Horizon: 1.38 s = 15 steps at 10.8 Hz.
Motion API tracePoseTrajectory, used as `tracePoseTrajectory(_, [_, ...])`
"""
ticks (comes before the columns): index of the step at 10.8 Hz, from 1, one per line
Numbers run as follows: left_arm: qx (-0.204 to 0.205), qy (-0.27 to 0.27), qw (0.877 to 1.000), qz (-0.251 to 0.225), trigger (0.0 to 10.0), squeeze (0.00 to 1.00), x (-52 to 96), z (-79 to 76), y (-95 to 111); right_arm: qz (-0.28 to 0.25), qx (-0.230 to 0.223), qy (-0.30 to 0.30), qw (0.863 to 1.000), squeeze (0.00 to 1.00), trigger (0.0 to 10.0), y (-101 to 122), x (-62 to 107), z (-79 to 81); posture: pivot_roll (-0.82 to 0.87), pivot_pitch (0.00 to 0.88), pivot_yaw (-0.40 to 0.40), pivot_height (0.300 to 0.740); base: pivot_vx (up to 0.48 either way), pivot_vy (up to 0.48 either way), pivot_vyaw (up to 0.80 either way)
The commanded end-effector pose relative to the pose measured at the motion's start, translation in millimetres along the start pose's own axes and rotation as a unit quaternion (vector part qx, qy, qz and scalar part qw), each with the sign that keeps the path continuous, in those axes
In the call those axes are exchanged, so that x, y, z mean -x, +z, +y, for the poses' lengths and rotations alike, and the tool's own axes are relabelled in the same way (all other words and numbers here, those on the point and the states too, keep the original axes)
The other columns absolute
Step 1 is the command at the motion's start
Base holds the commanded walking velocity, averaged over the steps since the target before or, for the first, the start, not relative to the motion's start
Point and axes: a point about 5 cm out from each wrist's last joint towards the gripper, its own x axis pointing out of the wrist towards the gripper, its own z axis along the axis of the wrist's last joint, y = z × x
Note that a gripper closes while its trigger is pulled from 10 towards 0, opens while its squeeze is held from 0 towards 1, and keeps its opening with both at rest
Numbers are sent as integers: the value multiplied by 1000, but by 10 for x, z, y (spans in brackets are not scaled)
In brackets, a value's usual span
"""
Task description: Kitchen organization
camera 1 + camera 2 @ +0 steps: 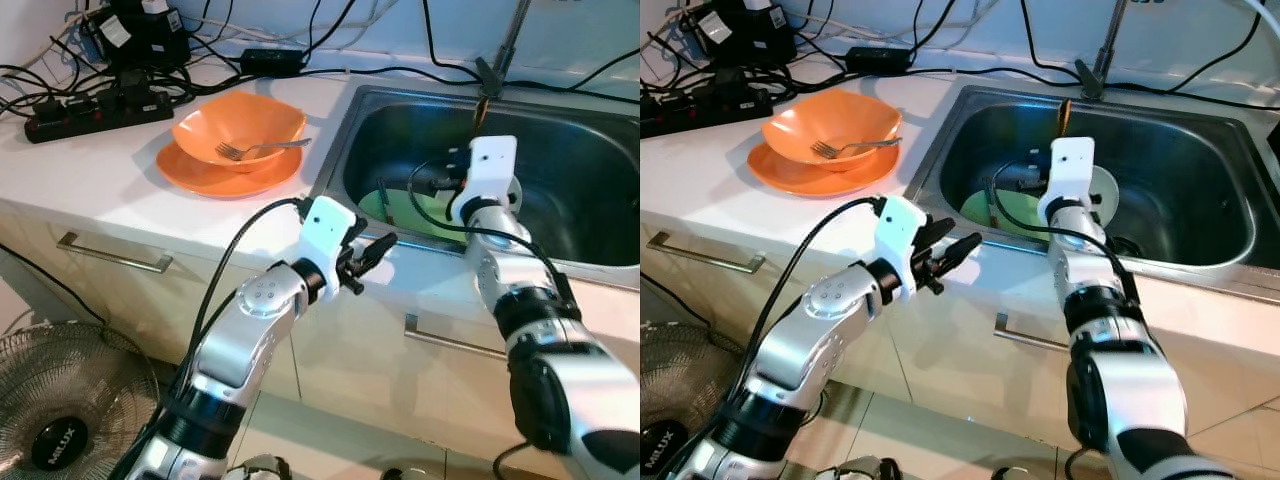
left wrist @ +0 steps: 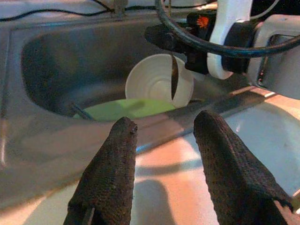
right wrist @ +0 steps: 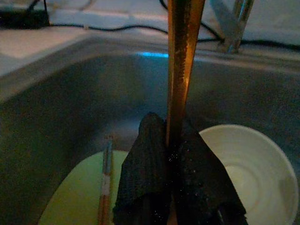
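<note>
white counter (image 1: 120, 175): orange plate (image 1: 200, 178) under orange bowl (image 1: 238, 128), black power strip (image 1: 95, 110), sink (image 1: 590, 215) inset.

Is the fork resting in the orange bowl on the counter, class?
Yes: the fork lies across the orange bowl, which sits on an orange plate on the white counter beside the sink.

We see a pale, glossy white table (image 1: 120, 175) with a stainless steel sink basin (image 1: 585, 190) sunk into it. Below it, cream cabinet fronts (image 1: 100, 290) carry 2 brushed metal bar handles (image 1: 112, 254). Black cables and a black power strip (image 1: 95, 110) crowd the white back wall. A round wire-guard floor fan (image 1: 55, 420) stands on the light tiled floor (image 1: 330, 445).
</note>
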Motion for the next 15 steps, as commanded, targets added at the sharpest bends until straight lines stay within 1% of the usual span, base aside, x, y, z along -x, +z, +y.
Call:
tracePoseTrajectory(1, [-4,8,1000,9,10000,0,21,-11,-6,0,2,2,1000,0,10000,38,-27,4,128,68,24,740,0,0,0])
tracePoseTrajectory(2, [-4,11,1000,16,10000,0,36,-20,-24,11,1,3,1000,0,10000,4,-30,12,135,72,23,740,0,0,0])
tracePoseTrajectory(3, [-1,17,1000,22,10000,0,64,-23,-41,36,-11,1,999,0,10000,-73,-24,19,146,82,21,740,0,0,0])
tracePoseTrajectory(5, [1,24,999,26,10000,0,98,-17,-36,63,-24,-3,998,0,10000,-157,-12,45,165,108,21,740,0,0,0])
tracePoseTrajectory(7, [4,33,999,33,10000,0,136,-13,-51,69,-26,-1,997,0,10000,-185,-6,85,182,118,23,740,0,0,0])
tracePoseTrajectory(8, [5,34,999,37,10000,0,151,-15,-57,70,-28,1,997,561,10000,-190,-5,101,185,123,24,740,0,0,0])
tracePoseTrajectory(9, [7,36,999,39,10000,0,164,-16,-61,71,-28,2,997,1000,10000,-198,-3,115,186,125,25,740,0,0,0])
tracePoseTrajectory(12, [9,36,998,43,10000,0,169,-19,-64,70,-24,3,997,1000,10000,-198,-3,123,184,129,25,740,0,0,0])
tracePoseTrajectory(13, [8,36,998,43,10000,0,164,-19,-62,55,-17,0,998,0,10000,-134,-22,103,176,125,27,740,0,0,0])
tracePoseTrajectory(14, [7,36,998,43,10000,0,157,-19,-59,44,-16,0,999,0,10000,-88,-34,94,169,123,27,740,0,0,0])
tracePoseTrajectory(15, [-2,37,999,39,10000,0,129,-15,-50,12,-7,1,1000,0,10000,28,-60,81,154,119,27,740,0,0,0])
